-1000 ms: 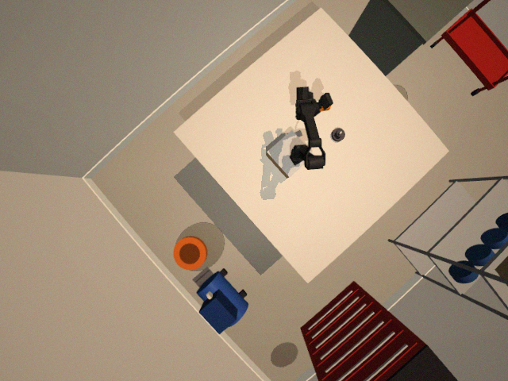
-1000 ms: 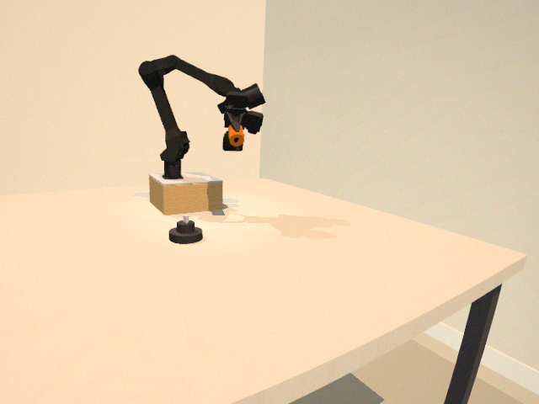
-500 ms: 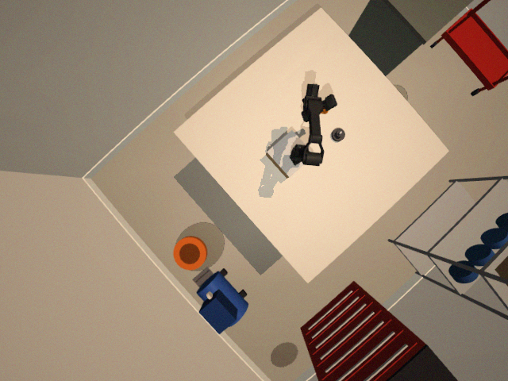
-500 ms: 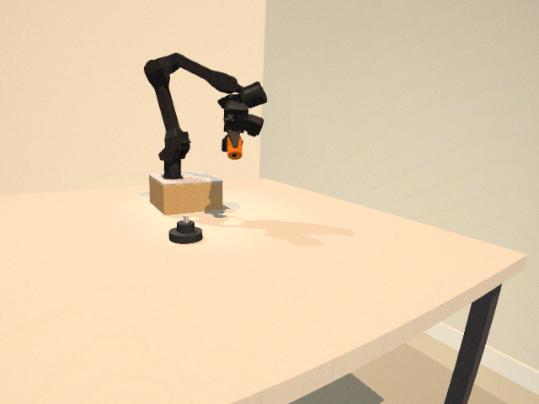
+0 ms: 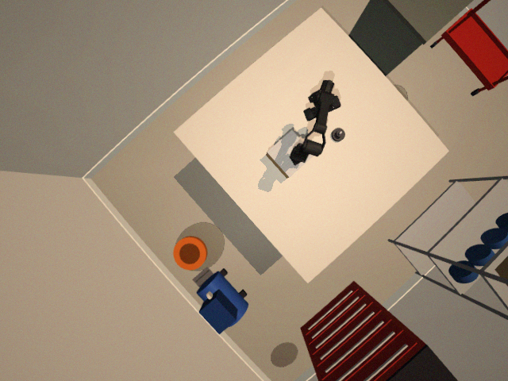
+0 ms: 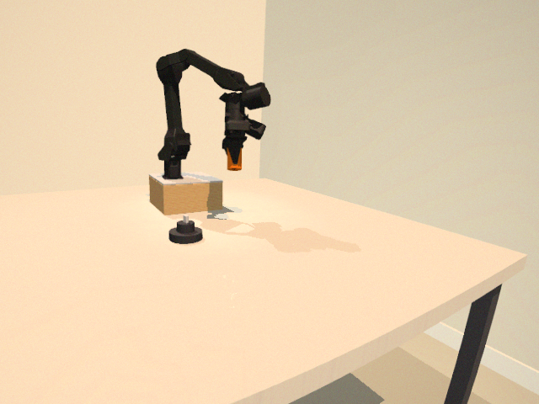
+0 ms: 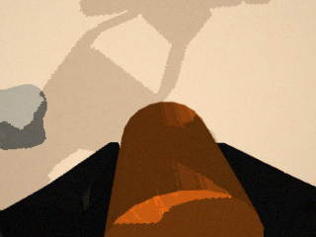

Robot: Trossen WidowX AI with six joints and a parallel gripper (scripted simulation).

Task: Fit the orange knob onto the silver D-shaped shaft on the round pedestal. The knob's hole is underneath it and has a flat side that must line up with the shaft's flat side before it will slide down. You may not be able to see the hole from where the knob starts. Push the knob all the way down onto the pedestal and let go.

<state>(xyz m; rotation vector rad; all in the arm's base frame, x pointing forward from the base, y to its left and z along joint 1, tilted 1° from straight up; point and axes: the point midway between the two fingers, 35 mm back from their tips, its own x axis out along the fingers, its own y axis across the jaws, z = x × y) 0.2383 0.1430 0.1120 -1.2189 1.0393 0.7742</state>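
Pale tabletop, end effector grasping orange knob, its long axis vertical.

A pale, square-cornered desk with a thick edge stands on a dark leg, visible at the exterior view's 4 o'clock. Directly on it sit a wood-sided box with a light top and a black, stepped round pedestal, upright, its silver shaft bare. From above, the pedestal lies apart from the box, toward 2 o'clock. Shadows fall across the desktop.
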